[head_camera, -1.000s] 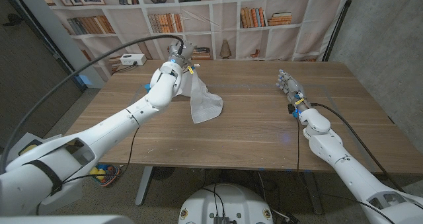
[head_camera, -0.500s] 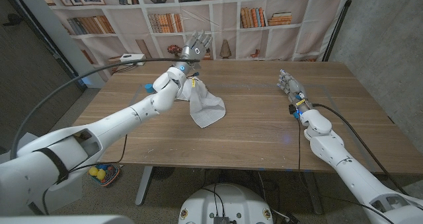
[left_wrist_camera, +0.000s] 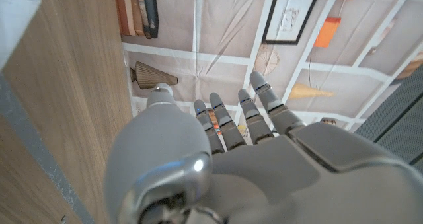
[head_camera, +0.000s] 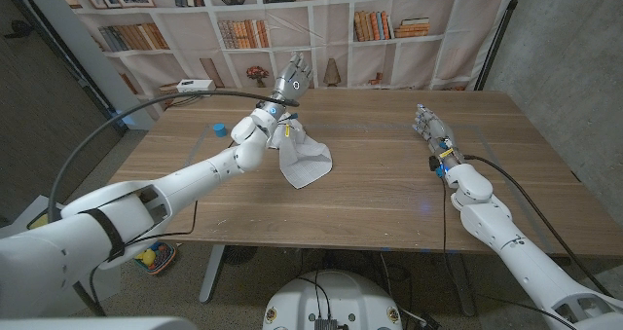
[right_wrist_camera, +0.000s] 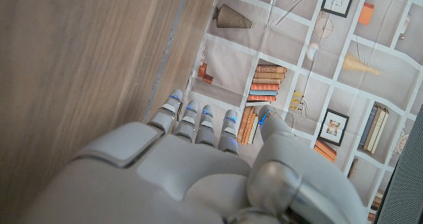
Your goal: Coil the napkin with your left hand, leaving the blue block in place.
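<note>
While our left hand (head_camera: 290, 77) hangs high with fingers spread, holding nothing, the white napkin (head_camera: 303, 158) lies bunched on the wooden table (head_camera: 370, 184) right below it — much nearer than our right hand (head_camera: 429, 128), fingers pressed together. The blue block (head_camera: 220, 129) sits off to the side.

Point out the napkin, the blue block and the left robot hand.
napkin (head_camera: 305, 161), head view, middle of the crumpled white cloth
blue block (head_camera: 221, 129), head view, its top face
left robot hand (head_camera: 292, 78), head view, back of the raised hand

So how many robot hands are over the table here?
2. The left hand is raised, fingers apart, above the napkin at the far edge. The right hand is at far right, holding nothing.
</note>
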`<act>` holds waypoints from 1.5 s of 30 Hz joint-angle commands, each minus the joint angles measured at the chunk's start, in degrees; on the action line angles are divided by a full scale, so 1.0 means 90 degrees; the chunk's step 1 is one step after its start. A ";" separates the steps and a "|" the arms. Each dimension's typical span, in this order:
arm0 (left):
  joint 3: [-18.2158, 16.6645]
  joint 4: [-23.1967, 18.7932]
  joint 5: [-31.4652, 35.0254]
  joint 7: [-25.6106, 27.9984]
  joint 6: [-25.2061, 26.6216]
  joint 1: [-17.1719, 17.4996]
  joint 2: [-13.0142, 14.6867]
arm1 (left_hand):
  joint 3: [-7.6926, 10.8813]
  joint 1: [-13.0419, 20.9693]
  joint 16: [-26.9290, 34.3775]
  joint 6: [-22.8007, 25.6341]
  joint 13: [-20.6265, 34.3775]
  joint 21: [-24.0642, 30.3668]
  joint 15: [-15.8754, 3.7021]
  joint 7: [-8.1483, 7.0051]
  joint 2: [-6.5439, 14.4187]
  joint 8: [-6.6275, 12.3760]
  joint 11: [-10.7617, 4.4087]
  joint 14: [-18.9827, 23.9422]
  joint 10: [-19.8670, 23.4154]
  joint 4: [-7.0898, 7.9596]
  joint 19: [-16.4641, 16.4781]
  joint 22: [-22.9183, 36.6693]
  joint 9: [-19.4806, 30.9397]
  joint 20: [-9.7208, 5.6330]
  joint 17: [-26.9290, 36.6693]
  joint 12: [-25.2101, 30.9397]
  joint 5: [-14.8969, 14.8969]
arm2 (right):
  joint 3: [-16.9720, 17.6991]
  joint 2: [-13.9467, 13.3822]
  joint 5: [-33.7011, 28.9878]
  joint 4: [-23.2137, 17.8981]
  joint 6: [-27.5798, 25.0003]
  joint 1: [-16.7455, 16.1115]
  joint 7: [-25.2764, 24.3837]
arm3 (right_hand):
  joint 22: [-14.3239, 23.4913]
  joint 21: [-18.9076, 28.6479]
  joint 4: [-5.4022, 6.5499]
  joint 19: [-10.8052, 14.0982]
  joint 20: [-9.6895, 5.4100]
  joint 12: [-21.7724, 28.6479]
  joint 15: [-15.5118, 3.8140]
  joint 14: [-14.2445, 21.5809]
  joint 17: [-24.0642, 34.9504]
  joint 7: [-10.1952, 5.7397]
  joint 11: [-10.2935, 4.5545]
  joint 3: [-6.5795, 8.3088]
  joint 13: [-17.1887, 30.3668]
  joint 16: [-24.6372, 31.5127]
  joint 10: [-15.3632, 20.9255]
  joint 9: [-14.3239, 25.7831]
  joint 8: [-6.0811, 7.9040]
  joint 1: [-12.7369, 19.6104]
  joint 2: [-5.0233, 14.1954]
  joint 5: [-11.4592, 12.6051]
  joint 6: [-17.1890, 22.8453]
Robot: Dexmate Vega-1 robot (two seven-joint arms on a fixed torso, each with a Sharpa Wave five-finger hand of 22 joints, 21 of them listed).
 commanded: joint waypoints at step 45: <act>-0.2490 -0.5593 -0.3477 -0.7417 -0.2528 0.1169 0.1638 | -0.0443 -0.0450 -0.0321 -0.1693 -0.0144 -0.0932 0.0638 0.0037 -0.1856 -0.0780 0.0863 -0.2132 -0.2193 -0.0322 -0.1153 -0.0045 -0.0014 0.1109 -0.0038 -0.0766 -0.0016 | -0.0015 -0.0081 -0.0090 -0.1180 -0.0245 -0.0829 -0.0690 | 0.0019 0.0018 0.0068 0.0053 -0.0082 0.0009 -0.0021 0.0020 0.0022 -0.0021 -0.0009 0.0048 0.0030 0.0032 0.0072 0.0015 -0.0019 0.0025 0.0122 -0.0002 0.0038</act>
